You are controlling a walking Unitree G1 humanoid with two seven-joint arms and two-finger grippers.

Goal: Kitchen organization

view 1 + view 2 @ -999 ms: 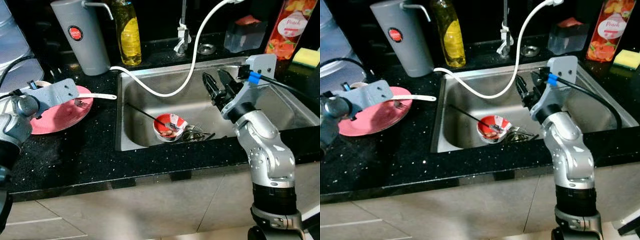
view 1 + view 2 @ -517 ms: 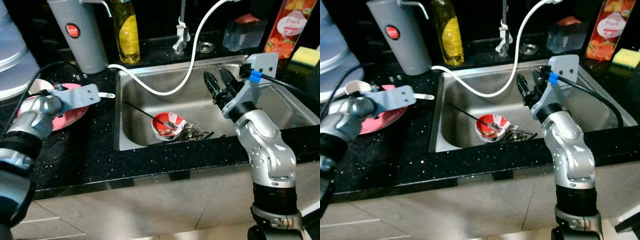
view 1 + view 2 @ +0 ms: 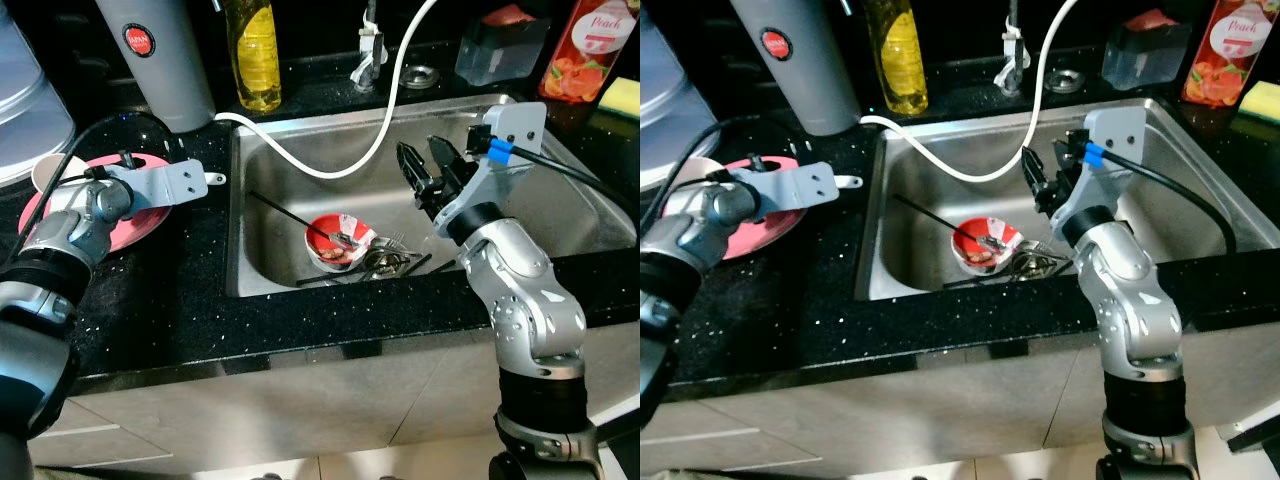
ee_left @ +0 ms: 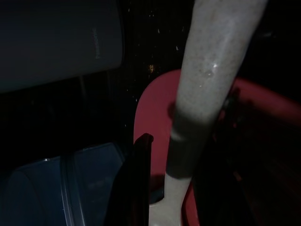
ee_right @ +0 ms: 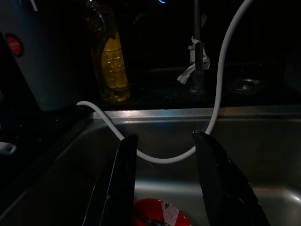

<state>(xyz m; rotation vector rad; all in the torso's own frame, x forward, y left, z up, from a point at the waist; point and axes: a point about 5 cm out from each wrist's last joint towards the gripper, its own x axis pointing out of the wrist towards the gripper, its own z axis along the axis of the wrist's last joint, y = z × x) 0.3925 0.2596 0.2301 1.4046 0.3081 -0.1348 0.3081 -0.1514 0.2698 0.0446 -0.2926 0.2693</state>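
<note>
Overhead, right tool (image 3: 428, 170) spread above sink (image 3: 560, 215), near bowl (image 3: 338, 240).

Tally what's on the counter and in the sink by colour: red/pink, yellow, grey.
Red/pink: 3 — pink plate, red bowl in the sink, red juice carton
Yellow: 2 — bottle of yellow liquid, sponge
Grey: 1 — grey jug
Total: 6

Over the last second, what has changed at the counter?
The left gripper slid along the white spoon over the pink plate, towards the sink. The right gripper stayed open above the red bowl; the bowl and hose stayed put.
</note>
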